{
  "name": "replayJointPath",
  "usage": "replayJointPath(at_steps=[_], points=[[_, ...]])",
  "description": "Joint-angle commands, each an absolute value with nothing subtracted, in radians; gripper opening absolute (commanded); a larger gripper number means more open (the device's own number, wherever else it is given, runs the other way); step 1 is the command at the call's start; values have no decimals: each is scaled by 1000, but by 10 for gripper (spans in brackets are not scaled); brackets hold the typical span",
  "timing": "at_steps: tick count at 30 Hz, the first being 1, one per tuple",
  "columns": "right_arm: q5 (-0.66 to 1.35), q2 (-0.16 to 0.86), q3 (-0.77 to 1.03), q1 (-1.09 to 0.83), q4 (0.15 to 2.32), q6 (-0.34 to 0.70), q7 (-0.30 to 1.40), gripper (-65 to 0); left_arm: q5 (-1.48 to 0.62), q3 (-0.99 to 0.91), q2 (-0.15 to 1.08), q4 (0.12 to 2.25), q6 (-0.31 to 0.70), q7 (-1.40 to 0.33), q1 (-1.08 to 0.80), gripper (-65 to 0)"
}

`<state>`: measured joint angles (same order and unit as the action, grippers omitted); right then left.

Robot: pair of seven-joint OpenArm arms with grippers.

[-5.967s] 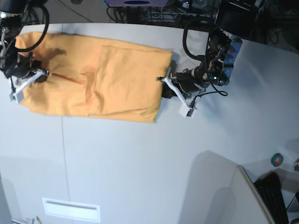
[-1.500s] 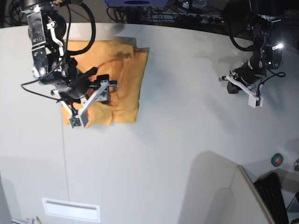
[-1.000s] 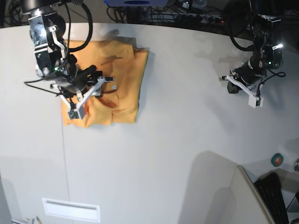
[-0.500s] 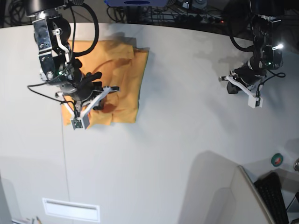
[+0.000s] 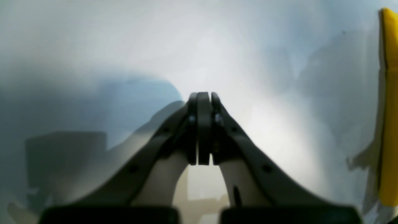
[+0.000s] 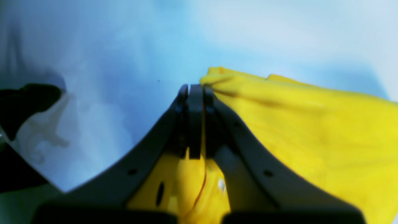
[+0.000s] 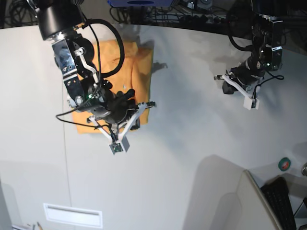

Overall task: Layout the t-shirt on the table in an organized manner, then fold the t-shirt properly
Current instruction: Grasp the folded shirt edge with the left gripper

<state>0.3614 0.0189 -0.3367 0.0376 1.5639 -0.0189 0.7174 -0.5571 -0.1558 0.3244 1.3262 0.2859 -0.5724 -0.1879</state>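
The orange-yellow t-shirt [image 7: 136, 72] lies folded into a compact rectangle at the back left of the table [image 7: 182, 158]. My right gripper [image 7: 150, 104] is shut, its tips at the shirt's lower right edge. In the right wrist view the shut right gripper [image 6: 195, 88] rests over the t-shirt [image 6: 295, 130], and a bunched edge of cloth is pinched between the fingertips. My left gripper [image 7: 219, 77] is shut and empty over bare table at the right, far from the shirt. It is also shut in the left wrist view [image 5: 203, 96].
A thin dark seam [image 7: 64, 158] runs down the table's left part. A white label [image 7: 72, 215] sits near the front edge. A grey panel [image 7: 225, 201], a keyboard [image 7: 280, 203] and a green round object [image 7: 284, 163] are at the front right. Cables [image 7: 158, 14] lie behind the table.
My right arm has swept across the folded shirt from its left part to its lower right edge. My left gripper has shifted slightly left. Much earlier the shirt lay spread wide.
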Motion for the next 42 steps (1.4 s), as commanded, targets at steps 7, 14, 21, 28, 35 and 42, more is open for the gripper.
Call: replayJointPath(at_steps=[7, 14, 21, 28, 35, 42], points=[[371, -51, -338, 104, 1443, -18, 699, -650, -568, -159, 340, 1340, 294, -556, -180, -650], [369, -97, -374, 139, 1426, -15, 691, -324, -568, -159, 338, 1340, 294, -556, -179, -650], [369, 21, -389, 101, 1722, -15, 710, -299, -568, -147, 337, 1351, 294, -556, -180, -650], [367, 211, -380, -51, 1845, -15, 719, -650, -576, -62, 275, 1570, 294, -556, -263, -650], [369, 229, -87, -214, 1874, -13, 707, -650, -576, 16, 165, 1696, 294, -558, -305, -446], [369, 239, 74, -306, 1868, -12, 656, -650, -576, 154, 117, 1577, 294, -556, -259, 0]])
